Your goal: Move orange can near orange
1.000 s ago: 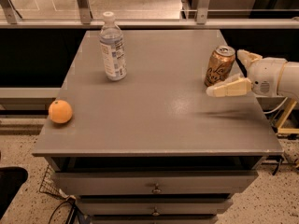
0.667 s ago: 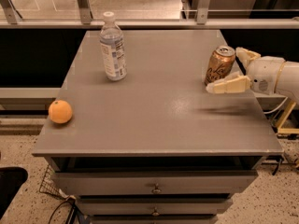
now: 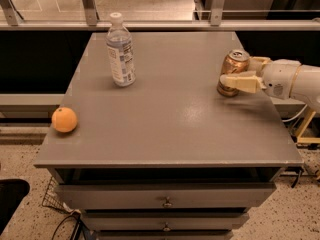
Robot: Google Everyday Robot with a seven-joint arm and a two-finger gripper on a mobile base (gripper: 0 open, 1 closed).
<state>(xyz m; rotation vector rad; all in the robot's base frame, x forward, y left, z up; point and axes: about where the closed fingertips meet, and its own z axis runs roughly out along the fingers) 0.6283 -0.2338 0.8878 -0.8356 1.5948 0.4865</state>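
The orange can (image 3: 232, 65), copper-coloured with a silver top, stands upright near the right edge of the grey table (image 3: 175, 119). My gripper (image 3: 236, 71) reaches in from the right and is closing on the can, with one pale finger (image 3: 240, 81) across its near side and the other behind it. The can's base rests on the table. The orange (image 3: 64, 119) lies far away at the table's front left edge.
A clear plastic water bottle (image 3: 120, 51) stands at the back left of the table. Drawers (image 3: 165, 196) sit below the table front. A rail and glass panels run behind the table. A yellow stand (image 3: 307, 129) is by the right edge.
The near finger has moved in against the can's near side, closing the gripper around it. The can has shifted slightly left and toward the front; the bottle and orange have stayed in place.
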